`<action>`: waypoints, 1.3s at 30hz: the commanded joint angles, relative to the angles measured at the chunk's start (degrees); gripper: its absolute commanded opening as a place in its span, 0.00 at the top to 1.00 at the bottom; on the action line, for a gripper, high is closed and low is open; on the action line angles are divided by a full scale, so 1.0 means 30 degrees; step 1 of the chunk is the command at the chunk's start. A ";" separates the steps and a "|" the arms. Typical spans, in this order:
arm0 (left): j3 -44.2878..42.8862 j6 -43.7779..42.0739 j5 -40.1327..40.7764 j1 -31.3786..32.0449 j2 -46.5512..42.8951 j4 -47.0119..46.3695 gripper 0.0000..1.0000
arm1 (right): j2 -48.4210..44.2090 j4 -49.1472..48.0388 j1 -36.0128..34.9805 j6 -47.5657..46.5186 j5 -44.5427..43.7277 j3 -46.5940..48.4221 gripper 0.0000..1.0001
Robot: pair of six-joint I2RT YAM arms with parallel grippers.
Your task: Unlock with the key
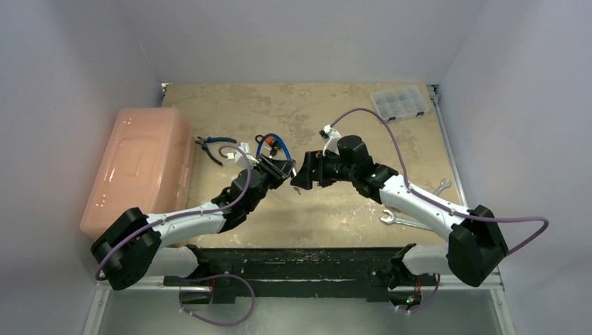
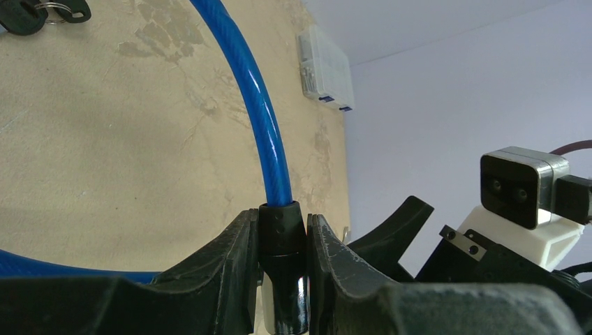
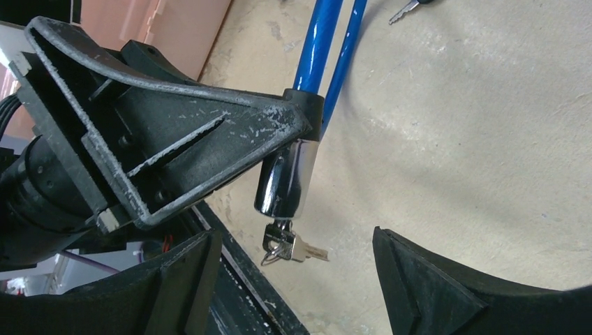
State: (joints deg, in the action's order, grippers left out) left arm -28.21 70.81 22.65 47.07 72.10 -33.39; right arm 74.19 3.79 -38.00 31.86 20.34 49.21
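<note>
A blue cable lock has a black collar and a chrome cylinder. My left gripper is shut on the collar and holds the lock above the table; its fingers show in the right wrist view. A key sticks out of the cylinder's lower end, with a ring and a second key hanging from it. My right gripper is open, its fingers on either side of the key without touching it. In the top view the two grippers, left and right, meet at mid-table.
A pink lidded box fills the table's left side. Blue-handled pliers lie near it. A clear organiser box sits at the back right, wrenches at the right front. More black-headed keys lie on the table.
</note>
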 commanded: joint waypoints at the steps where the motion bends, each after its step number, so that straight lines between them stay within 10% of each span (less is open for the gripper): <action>1: 0.0076 0.0384 -0.0123 0.0043 0.0021 -0.1496 1.00 | 0.0694 -0.1176 -0.0201 -0.0010 -0.0627 0.0978 0.15; 14: 0.0219 0.0392 -0.0198 0.0043 -0.0037 -0.1527 1.00 | 0.2486 -0.1594 -0.0268 0.0015 -0.1535 0.2414 0.30; 31: 0.0246 -0.0257 -0.0042 0.0043 -0.0281 -0.0780 1.00 | 0.3297 -0.1895 -0.0279 0.0338 -0.1205 0.2404 0.90; 39: -0.0417 -0.0483 0.1019 0.0019 -0.2074 0.3684 0.29 | 0.2615 -0.2313 -0.0283 0.0625 -0.1223 0.1454 1.00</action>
State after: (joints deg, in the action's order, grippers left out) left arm -27.29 70.54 23.44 46.96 69.71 -29.08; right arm 83.85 0.64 -39.31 33.54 19.05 54.35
